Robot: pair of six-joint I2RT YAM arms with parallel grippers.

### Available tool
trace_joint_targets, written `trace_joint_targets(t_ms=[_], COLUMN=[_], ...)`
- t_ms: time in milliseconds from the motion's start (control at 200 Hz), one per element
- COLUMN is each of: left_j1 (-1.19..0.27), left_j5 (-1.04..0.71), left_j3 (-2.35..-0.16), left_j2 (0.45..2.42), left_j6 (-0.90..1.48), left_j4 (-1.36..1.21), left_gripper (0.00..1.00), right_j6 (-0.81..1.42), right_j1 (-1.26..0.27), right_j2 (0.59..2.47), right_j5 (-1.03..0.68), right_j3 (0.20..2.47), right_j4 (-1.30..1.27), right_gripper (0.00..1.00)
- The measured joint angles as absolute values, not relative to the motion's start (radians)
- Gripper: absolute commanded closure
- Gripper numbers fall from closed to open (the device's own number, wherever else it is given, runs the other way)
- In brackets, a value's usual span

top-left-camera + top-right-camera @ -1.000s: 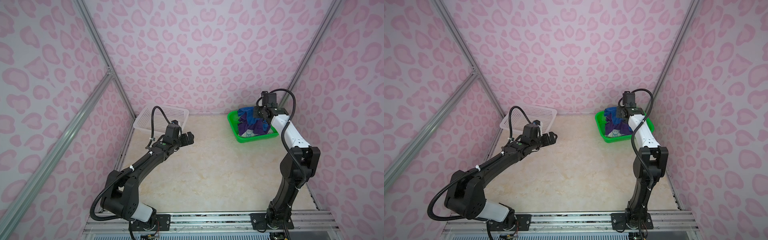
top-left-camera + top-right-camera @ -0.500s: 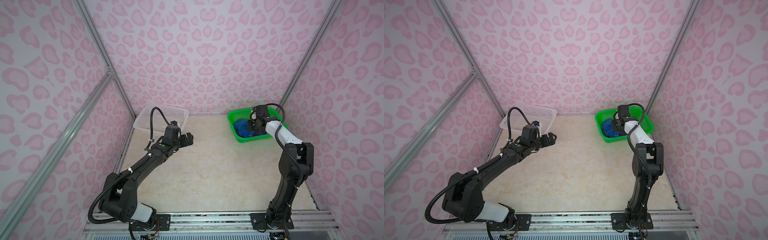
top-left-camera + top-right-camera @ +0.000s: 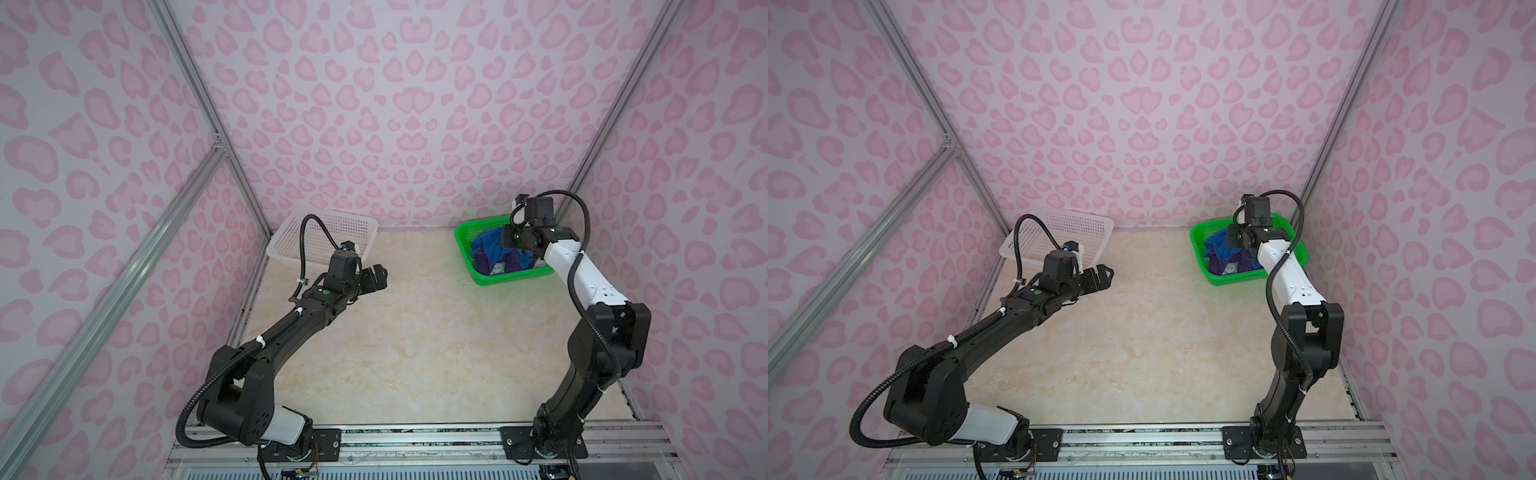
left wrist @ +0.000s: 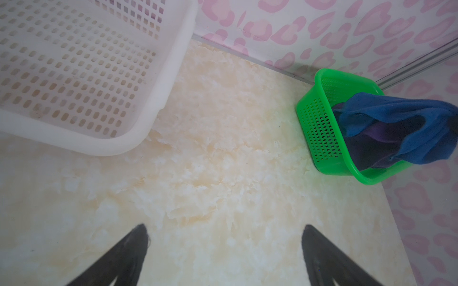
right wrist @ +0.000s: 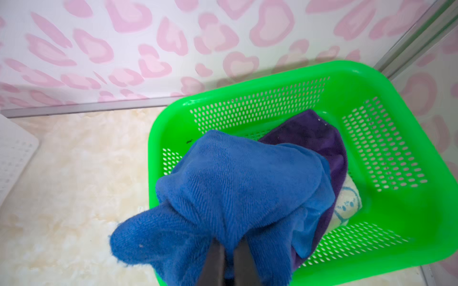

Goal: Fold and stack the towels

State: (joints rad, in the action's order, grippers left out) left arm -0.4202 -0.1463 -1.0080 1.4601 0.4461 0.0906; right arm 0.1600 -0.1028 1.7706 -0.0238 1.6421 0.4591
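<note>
Our right gripper point(image 5: 229, 250) pinches the blue towel point(image 5: 230, 188) over the green basket point(image 5: 371, 81) to lift it out; our left gripper point(image 4: 224, 229) hangs wide open

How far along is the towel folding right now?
Done: nothing folded or stacked. In hand: the right gripper pinches the blue towel over the green basket. To do: the purple towel and rabbit-print towel lie in that basket; the left gripper hangs open.
</note>
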Motion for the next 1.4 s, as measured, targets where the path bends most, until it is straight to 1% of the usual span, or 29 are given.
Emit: trace_joint_targets(t_ms=[85, 215, 305, 370, 410, 490, 595, 775, 995, 1130, 1280, 1320, 1400], left_j1=[-0.421, -0.421, -0.421, -0.421, -0.421, -0.421, -0.421, -0.421, -0.421, -0.421, -0.421, -0.421, -0.421], left_j5=[-0.147, -0.147, -0.146, -0.146, -0.146, -0.146, -0.146, -0.146, -0.145, -0.146, -0.147, -0.147, -0.147], left_j3=[-1.006, -0.995, -0.989, -0.989, -0.989, -0.988, -0.988, -0.986, -0.981, -0.981, -0.981, -0.981, -0.981], left_j2=[1.459, 1.449, 1.447, 1.447, 1.446, 1.446, 1.446, 1.446, 1.448, 1.455, 1.461, 1.462, 1.462], left_j6=[0.446, 0.446, 0.446, 0.446, 0.446, 0.443, 0.443, 0.442, 0.442, 0.442, 0.442, 0.442, 0.442], left_j4=[0.089, 0.084, 0.084, 0.084, 0.084, 0.084, 0.084, 0.084, 0.084, 0.084, 0.084, 0.084, 0.083], left_gripper=[0.01, 0.01, 0.01, 0.01, 0.01, 0.01, 0.01, 0.01, 0.01, 0.01, 0.01, 0.01, 0.01], right_j6=[0.161, 0.162, 0.165, 0.165, 0.16, 0.139, 0.097, 0.071, 0.03, 0.013, 0.004, 0.003, -0.011], right_j1=[-0.103, -0.102, -0.102, -0.104, -0.109, -0.131, -0.187, -0.239, -0.328, -0.349, -0.361, -0.362, -0.366], right_j2=[1.729, 1.715, 1.711, 1.71, 1.71, 1.711, 1.73, 1.789, 1.79, 1.81, 1.842, 1.851, 1.867], right_j5=[-0.035, -0.054, -0.061, -0.074, -0.086, -0.097, -0.097, -0.011, 0.067, 0.118, 0.191, 0.207, 0.237], right_j3=[1.637, 1.62, 1.555, 1.499, 1.469, 1.446, 1.451, 1.478, 1.411, 1.391, 1.393, 1.397, 1.411], right_j4=[0.427, 0.406, 0.401, 0.405, 0.405, 0.406, 0.413, 0.473, 0.496, 0.502, 0.482, 0.479, 0.479], right_gripper=[0.74, 0.69, 0.63, 0.55, 0.52, 0.49, 0.49, 0.49, 0.48, 0.49, 0.54, 0.58, 0.69])
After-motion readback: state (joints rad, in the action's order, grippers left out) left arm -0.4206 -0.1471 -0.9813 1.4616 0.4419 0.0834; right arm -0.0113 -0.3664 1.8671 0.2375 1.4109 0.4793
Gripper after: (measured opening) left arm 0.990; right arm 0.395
